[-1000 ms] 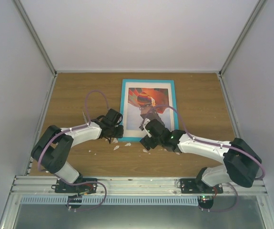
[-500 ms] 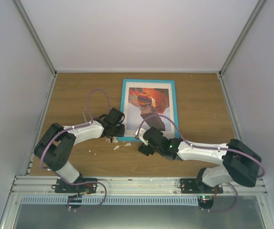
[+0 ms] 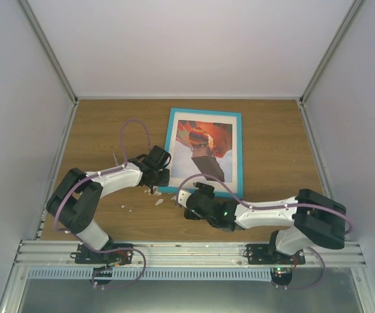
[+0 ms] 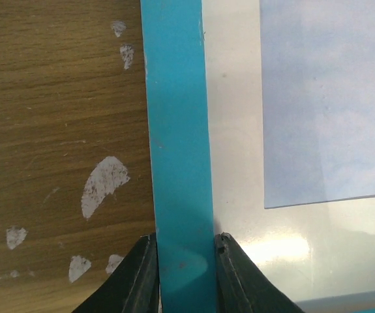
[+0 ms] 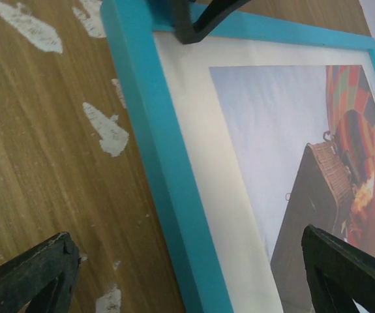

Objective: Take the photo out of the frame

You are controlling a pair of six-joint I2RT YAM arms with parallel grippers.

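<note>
The turquoise frame lies face up on the wooden table, slightly skewed. The photo of the orange-red balloon sits inside it behind a cream mat. My left gripper is shut on the frame's left bar near the near-left corner; in the left wrist view its fingers clamp both sides of the bar, with the photo's pale sky beside it. My right gripper is open and empty at the frame's near edge. In the right wrist view it spans the near bar and part of the photo without touching.
White scuff marks and flakes dot the table by the frame's near-left corner. Grey walls enclose the table on the left, right and back. A metal rail runs along the near edge by the arm bases.
My right gripper has pulled back off the photo towards the near-left and now sits at the frame's near edge. The frame has turned slightly. My left gripper has just closed on the frame's left bar.
</note>
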